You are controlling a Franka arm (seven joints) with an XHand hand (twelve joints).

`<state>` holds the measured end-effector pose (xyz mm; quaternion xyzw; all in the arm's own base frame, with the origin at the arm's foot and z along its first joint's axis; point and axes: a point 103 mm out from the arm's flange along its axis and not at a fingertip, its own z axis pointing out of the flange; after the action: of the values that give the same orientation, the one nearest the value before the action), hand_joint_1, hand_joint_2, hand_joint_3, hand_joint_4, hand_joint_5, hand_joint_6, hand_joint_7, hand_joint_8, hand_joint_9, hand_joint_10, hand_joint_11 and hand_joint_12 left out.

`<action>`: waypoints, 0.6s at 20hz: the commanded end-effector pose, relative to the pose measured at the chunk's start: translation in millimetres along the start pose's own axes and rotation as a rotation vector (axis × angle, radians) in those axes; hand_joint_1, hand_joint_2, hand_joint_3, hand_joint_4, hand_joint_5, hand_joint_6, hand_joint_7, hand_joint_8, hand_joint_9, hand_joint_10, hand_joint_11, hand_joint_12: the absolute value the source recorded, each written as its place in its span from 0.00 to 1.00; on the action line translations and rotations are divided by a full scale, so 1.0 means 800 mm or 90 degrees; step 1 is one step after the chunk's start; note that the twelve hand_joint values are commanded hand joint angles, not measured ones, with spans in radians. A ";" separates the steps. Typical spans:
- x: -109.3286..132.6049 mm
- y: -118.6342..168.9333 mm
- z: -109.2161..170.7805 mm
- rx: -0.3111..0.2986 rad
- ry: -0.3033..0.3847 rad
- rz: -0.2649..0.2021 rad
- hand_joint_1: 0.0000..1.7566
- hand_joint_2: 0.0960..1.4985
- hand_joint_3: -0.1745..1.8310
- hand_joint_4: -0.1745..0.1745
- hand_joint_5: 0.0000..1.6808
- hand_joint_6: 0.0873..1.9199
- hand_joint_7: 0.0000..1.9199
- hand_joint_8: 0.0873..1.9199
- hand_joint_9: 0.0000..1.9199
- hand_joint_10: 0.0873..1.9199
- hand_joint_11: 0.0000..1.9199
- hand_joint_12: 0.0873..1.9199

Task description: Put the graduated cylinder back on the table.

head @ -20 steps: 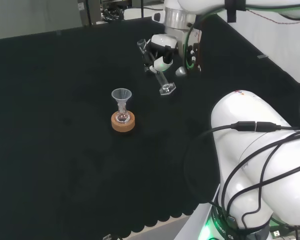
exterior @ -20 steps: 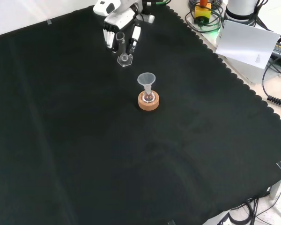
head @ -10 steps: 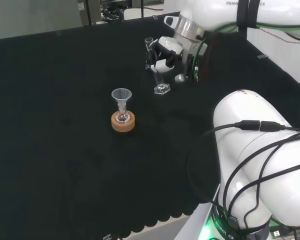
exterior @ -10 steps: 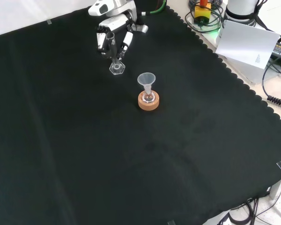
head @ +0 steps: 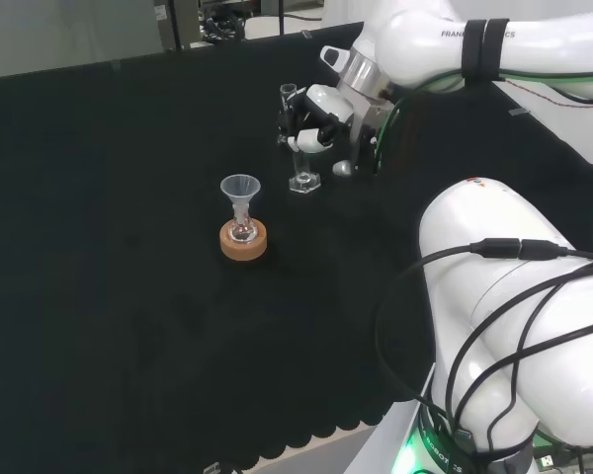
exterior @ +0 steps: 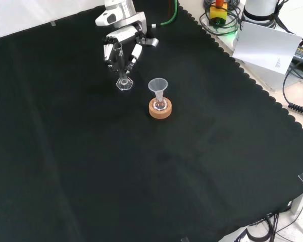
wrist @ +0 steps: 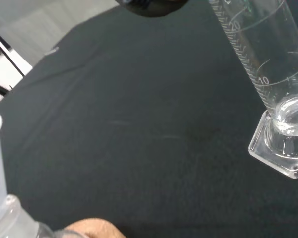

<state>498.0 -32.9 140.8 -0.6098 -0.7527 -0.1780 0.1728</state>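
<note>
Cylinder status: graduated cylinder (head: 297, 148) is upright w/ its hexagonal foot still above the cloth — head and front views can't confirm actual contact w/ the black cloth (exterior: 141, 166), and wrist view doesn't show the foot resting on it. Hand (head: 314, 117) is clasped round the upper part of the tube; fingers (exterior: 110, 51) curl round it from both sides in front view, so it's grasping the cylinder, not released. Tube looks empty in wrist view, graduation marks visible on the wall, base (wrist: 283, 148) clear and hexagonal.

Location: in front view the cylinder (exterior: 123, 75) sits toward the cloth's far edge, left of centre, well clear of the scalloped right edge. In head view it's in the far half of the cloth, just left of the arm's white links.

Other ware: small flask (head: 242, 231) on a cork ring (head: 243, 243) w/ a clear funnel (head: 240, 188) in its neck — nearer the cloth's middle, near the cylinder but apart from it. Front view has the funnel (exterior: 158, 85) to the right of and slightly closer than the cylinder.
</note>
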 end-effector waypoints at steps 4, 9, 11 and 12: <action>-0.006 0.011 0.026 -0.028 0.026 -0.004 0.71 0.75 0.09 0.00 0.54 0.55 0.49 0.55 0.78 0.00 0.63 0.37; -0.007 0.018 0.035 -0.024 0.031 -0.007 0.71 0.75 0.09 0.00 0.54 0.55 0.49 0.55 0.78 0.00 0.63 0.37; -0.008 0.022 0.038 -0.022 0.036 -0.008 0.71 0.75 0.09 0.00 0.54 0.55 0.49 0.55 0.78 0.00 0.63 0.37; -0.008 0.023 0.040 -0.021 0.037 -0.008 0.71 0.75 0.09 0.00 0.54 0.55 0.49 0.55 0.78 0.00 0.63 0.37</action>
<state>511.0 -22.2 116.4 -0.6048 -0.7484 -0.2062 0.1780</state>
